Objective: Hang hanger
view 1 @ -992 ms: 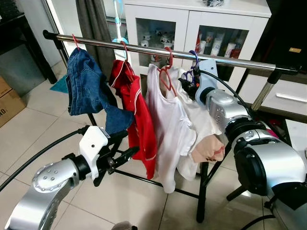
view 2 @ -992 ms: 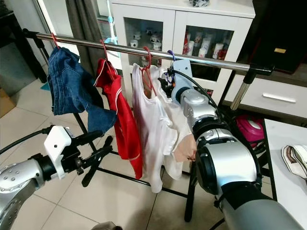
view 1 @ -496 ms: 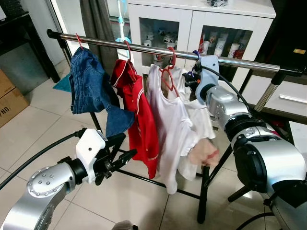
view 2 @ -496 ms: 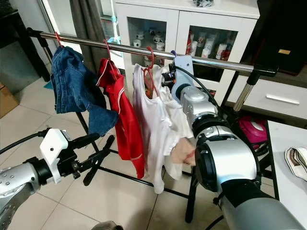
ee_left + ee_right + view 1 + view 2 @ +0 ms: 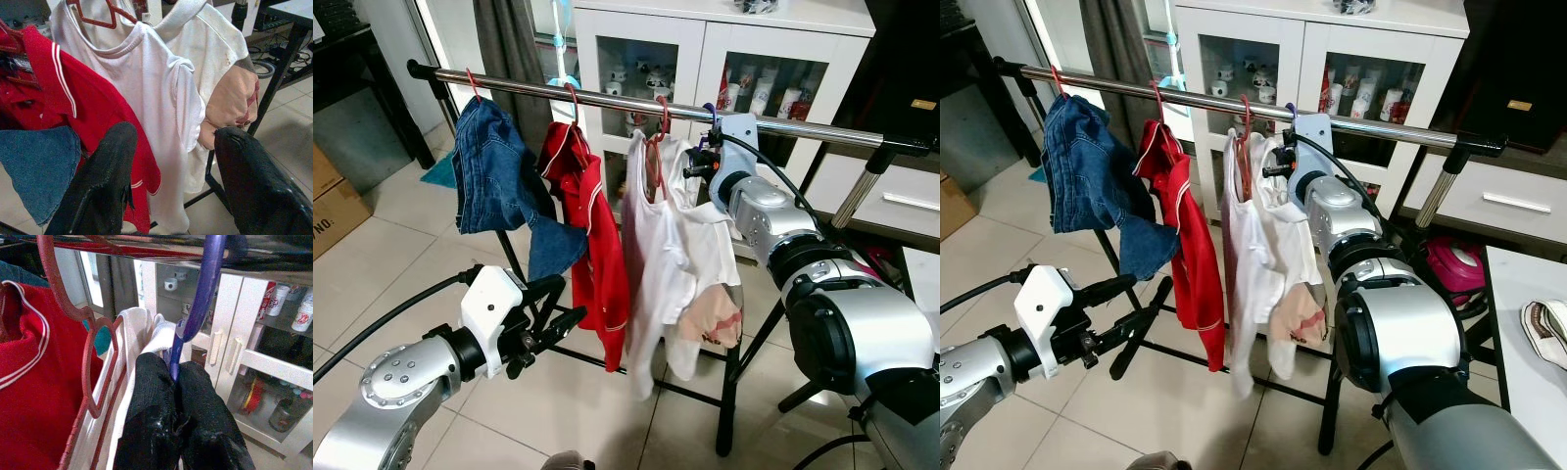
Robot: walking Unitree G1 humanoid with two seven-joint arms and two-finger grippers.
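A purple hanger (image 5: 198,308) carries a white garment (image 5: 710,230) with a peach patch. Its hook (image 5: 709,113) reaches up to the chrome rail (image 5: 509,89) of the clothes rack. My right gripper (image 5: 173,374) is shut on the hanger's neck just under the hook, beside the red hanger (image 5: 93,357) holding a white T-shirt (image 5: 651,245). My left gripper (image 5: 558,318) stands open low in front of the rack, facing the red shirt (image 5: 73,112) and holding nothing; its fingers (image 5: 105,181) are spread wide.
Denim shorts (image 5: 494,171) and a red shirt (image 5: 597,235) hang further left on red hangers. Behind the rack stands a white glass-door cabinet (image 5: 705,49). The rack's black legs (image 5: 729,392) rest on a tiled floor. A cardboard box (image 5: 328,211) sits far left.
The white garments have swung and turned more edge-on. My right gripper with the purple hanger has shifted slightly left along the rail. The left gripper has moved slightly sideways.
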